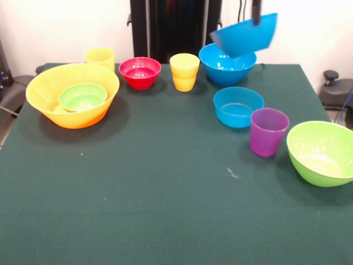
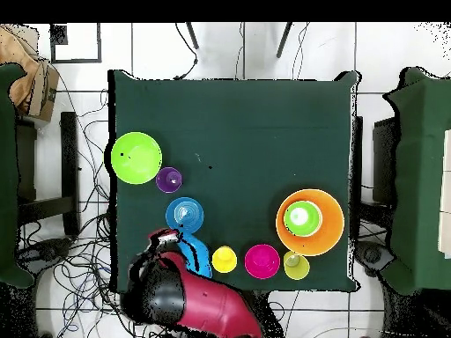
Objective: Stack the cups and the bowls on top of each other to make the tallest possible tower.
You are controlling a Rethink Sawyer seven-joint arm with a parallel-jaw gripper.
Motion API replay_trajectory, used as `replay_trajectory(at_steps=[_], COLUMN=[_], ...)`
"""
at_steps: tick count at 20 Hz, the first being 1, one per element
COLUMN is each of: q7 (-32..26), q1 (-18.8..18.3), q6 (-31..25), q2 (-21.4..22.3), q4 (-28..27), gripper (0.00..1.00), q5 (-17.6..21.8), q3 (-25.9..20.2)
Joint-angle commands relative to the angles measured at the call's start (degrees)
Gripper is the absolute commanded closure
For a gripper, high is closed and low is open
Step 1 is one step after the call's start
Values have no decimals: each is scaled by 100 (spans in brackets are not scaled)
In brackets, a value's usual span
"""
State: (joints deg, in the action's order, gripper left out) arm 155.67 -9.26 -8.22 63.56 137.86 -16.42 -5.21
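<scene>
Nearest: large lime green glossy plastic bowl (image 1: 322, 152) at the counter's (image 1: 138, 210) 4 o'clock in the front view, translucent purple plastic tumbler (image 1: 268, 131) just beside it.
Held: large blue plastic bowl (image 1: 244, 35), tilted in the air above a second large blue bowl (image 1: 226, 64) at 1 o'clock.
Fingers: gripper (image 1: 256, 16) clamped on the raised bowl's rim.
Tower: huge orange-yellow bowl (image 1: 72, 95) at 10 o'clock, small green bowl (image 1: 83, 97) nested inside.
Others: shallow blue bowl (image 1: 238, 106), small red bowl (image 1: 140, 72), two yellow tumblers (image 1: 184, 72) (image 1: 100, 57).
Handling: probably light, stiff and slippery; a rim pinch suits the bowls, but the tilt suggests they swing.
</scene>
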Motion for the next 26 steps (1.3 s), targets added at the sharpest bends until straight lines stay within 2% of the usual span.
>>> replay_trajectory(at_steps=[1, 6, 10, 15, 19, 26], q7=[-1203, -1002, -803, -682, -577, -672], q1=[-1013, -1505, -1692, -1931, -2313, -3083], q6=[468, 214, 326, 375, 271, -9], q2=[-427, -244, -531, -704, -526, -129], q4=[403, 357, 170, 33, 168, 427], gripper=[100, 100, 100, 100, 100, 100], q5=[1641, 2396, 3083, 3610, 3760, 3797], q3=[-565, -778, -694, -705, -1027, -1696])
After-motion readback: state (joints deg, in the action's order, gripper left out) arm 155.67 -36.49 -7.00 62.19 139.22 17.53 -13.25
